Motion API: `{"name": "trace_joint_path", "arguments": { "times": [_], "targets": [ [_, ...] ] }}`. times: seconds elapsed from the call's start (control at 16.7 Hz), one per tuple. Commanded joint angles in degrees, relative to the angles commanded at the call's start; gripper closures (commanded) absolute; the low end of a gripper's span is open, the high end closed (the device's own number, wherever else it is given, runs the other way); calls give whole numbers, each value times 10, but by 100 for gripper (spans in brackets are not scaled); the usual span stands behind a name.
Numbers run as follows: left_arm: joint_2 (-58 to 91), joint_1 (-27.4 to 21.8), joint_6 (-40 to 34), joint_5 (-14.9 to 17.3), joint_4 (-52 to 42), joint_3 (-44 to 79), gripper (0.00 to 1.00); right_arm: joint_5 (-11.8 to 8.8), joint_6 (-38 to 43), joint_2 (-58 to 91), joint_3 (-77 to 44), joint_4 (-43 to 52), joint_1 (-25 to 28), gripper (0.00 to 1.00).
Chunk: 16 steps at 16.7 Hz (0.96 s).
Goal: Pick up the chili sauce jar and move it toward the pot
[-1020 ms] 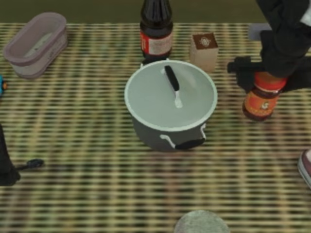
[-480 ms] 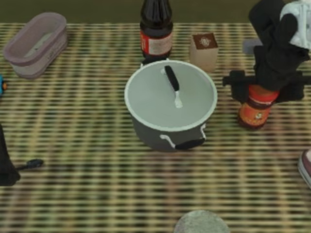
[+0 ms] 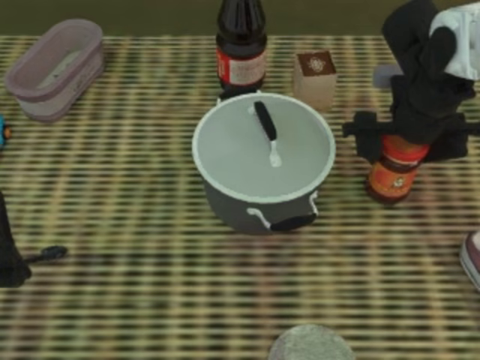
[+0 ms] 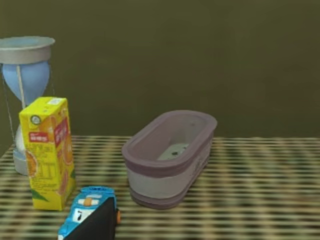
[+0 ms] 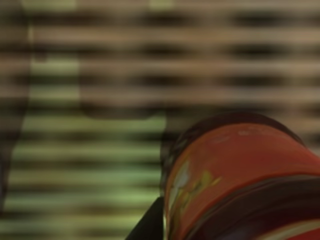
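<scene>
Seen from above, the right gripper (image 3: 409,135) is clamped over the lid end of the chili sauce jar (image 3: 392,172), whose long axis tilts with its base swung toward the pot (image 3: 262,161) to the gripper's left, the lid partly hidden under the fingers. The left wrist view shows only a lilac tub (image 4: 169,157), a juice carton (image 4: 47,151), an hourglass (image 4: 24,85) and a blue toy, while the left arm (image 3: 9,247) sits parked at the table's left edge, its fingers impossible to judge. The right wrist view shows the jar's red-orange body at the lower right, cut off by the frame.

Woven striped table (image 3: 135,300) before a plain olive-brown wall (image 4: 200,60)
</scene>
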State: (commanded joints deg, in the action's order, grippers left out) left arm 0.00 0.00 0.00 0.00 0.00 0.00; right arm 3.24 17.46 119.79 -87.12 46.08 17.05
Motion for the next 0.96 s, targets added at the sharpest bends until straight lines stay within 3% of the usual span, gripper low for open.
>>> {"name": "trace_joint_path", "arguments": {
  "times": [0.6,0.96],
  "targets": [
    [0,0,0,0,0,0,0,0,0,0,0,0,0,2],
    [0,0,0,0,0,0,0,0,0,0,0,0,0,0]
  ]
}}
